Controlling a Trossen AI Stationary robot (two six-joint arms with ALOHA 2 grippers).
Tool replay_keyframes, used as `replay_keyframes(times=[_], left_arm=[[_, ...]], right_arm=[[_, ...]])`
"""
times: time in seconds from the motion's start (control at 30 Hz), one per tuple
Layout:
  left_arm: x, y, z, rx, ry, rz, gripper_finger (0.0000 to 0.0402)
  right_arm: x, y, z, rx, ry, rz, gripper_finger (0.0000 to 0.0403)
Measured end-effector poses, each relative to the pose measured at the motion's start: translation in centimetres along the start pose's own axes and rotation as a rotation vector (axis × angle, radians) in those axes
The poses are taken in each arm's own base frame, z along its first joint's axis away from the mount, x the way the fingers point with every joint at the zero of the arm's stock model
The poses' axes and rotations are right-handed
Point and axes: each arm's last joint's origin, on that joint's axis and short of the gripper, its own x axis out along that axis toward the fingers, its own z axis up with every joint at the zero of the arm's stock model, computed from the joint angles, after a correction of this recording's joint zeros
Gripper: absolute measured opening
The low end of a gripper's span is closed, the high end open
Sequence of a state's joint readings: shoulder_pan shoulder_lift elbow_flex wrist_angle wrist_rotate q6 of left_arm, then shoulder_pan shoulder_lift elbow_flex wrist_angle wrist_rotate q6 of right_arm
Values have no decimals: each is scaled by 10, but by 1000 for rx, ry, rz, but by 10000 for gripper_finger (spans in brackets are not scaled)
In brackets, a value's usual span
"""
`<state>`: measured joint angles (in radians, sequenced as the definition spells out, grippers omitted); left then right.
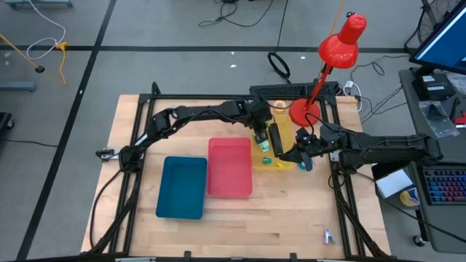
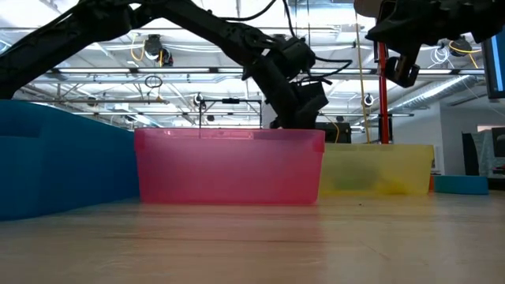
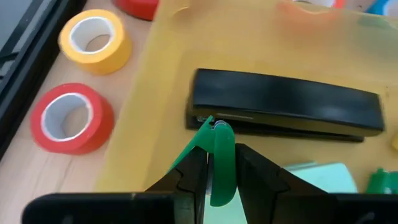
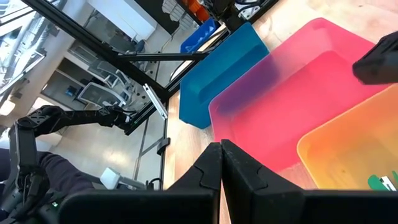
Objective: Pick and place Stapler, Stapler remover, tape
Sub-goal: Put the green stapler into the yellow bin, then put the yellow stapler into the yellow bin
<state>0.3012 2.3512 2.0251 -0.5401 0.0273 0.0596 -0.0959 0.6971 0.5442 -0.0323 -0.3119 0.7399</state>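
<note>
Here the left tool (image 3: 214, 163) pinches a thin, perhaps plastic, green stapler remover (image 3: 219, 158).

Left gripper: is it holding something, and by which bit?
Yes. The left gripper pinches a thin green piece by its lower end, above the black stapler. It is a staple remover.

A black stapler (image 3: 283, 109) lies flat and closed inside the yellow tray (image 3: 168, 93), a green staple remover (image 3: 219, 163) stands clamped upright just before it, while yellow tape (image 3: 96, 40) and red tape (image 3: 71, 118) rolls lie flat on the table beside the tray.
</note>
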Motion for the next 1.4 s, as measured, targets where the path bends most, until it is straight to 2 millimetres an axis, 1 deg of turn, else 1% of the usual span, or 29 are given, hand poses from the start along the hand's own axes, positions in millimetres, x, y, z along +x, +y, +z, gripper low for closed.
replay_keyframes(times=[0.1,0.27,0.43,0.57,0.7,0.9,1.1,1.23,1.4], left_arm=[[0,-3,-1,21,8,-4,77],[7,-4,-7,25,49,-5,85],[8,-1,-7,21,46,54,123],[9,2,-8,-2,50,62,157],[8,3,-8,-12,47,63,177],[8,4,-8,-10,48,57,173],[8,3,-8,64,49,49,167],[8,0,-7,108,47,29,172],[9,-7,-5,156,31,23,184]], right_arm=[[0,0,0,-2,-4,4,0],[0,0,0,2,-4,4,0],[0,0,0,5,-4,4,0],[0,0,1,5,-5,4,0],[0,0,1,5,-5,4,0],[0,0,1,3,-5,4,0],[0,0,1,-1,-9,-1,0],[0,-2,3,-37,-89,-92,0],[3,-13,5,-74,-211,-331,0]])
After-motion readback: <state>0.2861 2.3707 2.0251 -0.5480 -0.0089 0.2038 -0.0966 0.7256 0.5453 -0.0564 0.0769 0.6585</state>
